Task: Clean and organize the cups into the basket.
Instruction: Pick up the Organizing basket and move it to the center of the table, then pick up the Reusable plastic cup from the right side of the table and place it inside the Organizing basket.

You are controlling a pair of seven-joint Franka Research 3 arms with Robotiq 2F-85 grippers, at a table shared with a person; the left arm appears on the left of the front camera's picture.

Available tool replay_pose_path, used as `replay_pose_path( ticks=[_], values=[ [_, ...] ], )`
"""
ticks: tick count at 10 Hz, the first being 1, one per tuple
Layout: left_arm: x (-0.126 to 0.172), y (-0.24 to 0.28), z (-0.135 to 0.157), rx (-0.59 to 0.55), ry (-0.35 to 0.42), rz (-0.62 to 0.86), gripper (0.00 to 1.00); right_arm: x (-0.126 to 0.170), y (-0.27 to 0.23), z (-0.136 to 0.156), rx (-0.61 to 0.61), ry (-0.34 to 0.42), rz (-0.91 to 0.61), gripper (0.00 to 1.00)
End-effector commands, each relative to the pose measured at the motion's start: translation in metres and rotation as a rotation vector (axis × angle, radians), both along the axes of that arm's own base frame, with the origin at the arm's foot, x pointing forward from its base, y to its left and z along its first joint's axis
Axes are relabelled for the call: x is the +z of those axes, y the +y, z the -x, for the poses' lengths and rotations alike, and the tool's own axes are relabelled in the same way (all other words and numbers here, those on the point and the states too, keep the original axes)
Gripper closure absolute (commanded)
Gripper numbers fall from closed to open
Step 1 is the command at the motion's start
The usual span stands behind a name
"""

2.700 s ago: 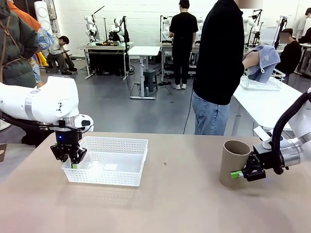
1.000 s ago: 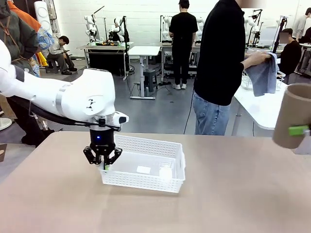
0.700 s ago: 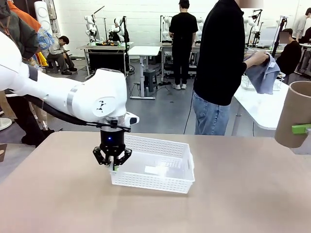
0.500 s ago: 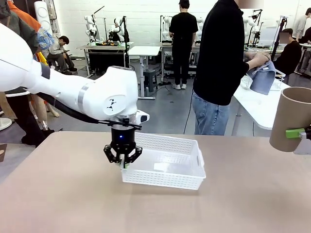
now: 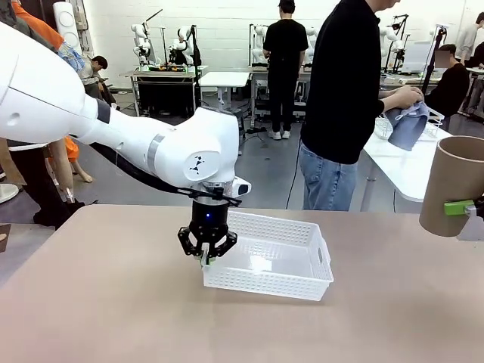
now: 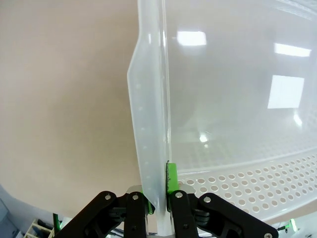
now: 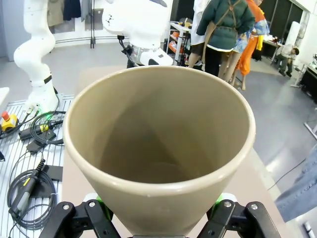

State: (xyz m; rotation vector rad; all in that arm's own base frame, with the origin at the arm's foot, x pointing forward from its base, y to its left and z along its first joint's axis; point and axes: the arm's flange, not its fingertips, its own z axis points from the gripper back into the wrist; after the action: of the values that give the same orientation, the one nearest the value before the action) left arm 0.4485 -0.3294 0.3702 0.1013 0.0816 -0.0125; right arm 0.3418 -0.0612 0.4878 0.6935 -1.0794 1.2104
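**Basket pinched at its rim, taupe cup gripped at the right**

From the front, we see the left gripper [image 5: 207, 257] pointing straight down, its jaws pressed together on the near-left corner of the basket [image 5: 266, 284]; the basket sits on the tan table [image 5: 106, 310] near the middle, and we see nothing in it; at the right edge of the picture a taupe cup [image 5: 454, 185] stands mouth up, leaning slightly, and looks raised off the table; a green pad of the right gripper [image 5: 461, 207] presses on its lower side; beyond the table a person [image 5: 348, 98] in black stands turned away, handling a blue cloth [image 5: 407, 125].

From the left wrist, we look along the left gripper [image 6: 158, 192]; its green pads pinch the thin white wall of the basket [image 6: 151, 124] between them; the perforated side and glossy floor lie to one side of that wall, the bare table [image 6: 64, 99] to the other.

From the right wrist, we look into the open mouth of the cup [image 7: 163, 144], and it seems empty; the right gripper [image 7: 159, 224] has its jaws spread wide, one on each side of the cup's lower body, clamping it.
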Motion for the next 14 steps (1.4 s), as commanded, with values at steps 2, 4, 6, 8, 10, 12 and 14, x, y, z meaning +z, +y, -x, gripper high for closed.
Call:
replay_pose_path(
  ticks=[2,4,6,8,10,12,14],
  values=[
    [-0.007,0.000,-0.014,0.058,0.016,-0.070,1.00,-0.001,0.001,-0.002,-0.001,-0.018,0.003,1.00],
    [-0.011,0.006,-0.008,0.025,0.028,-0.022,1.00,-0.001,0.001,-0.002,-0.001,-0.018,0.003,1.00],
    [-0.011,0.006,-0.008,0.025,0.028,-0.022,1.00,0.000,0.000,0.000,0.000,0.000,0.000,0.17],
    [-0.011,0.006,-0.008,0.025,0.028,-0.022,1.00,0.016,0.041,-0.013,-0.017,0.034,0.148,0.17],
    [-0.011,0.006,-0.008,0.025,0.028,-0.022,1.00,0.058,0.104,-0.040,-0.017,0.061,0.368,0.17],
    [-0.011,0.006,-0.008,0.025,0.028,-0.022,1.00,0.076,0.174,-0.067,-0.029,0.076,0.602,0.17],
    [-0.011,0.006,-0.008,0.025,0.028,-0.022,1.00,0.068,0.241,-0.094,-0.057,0.130,0.786,0.17]
  ],
)
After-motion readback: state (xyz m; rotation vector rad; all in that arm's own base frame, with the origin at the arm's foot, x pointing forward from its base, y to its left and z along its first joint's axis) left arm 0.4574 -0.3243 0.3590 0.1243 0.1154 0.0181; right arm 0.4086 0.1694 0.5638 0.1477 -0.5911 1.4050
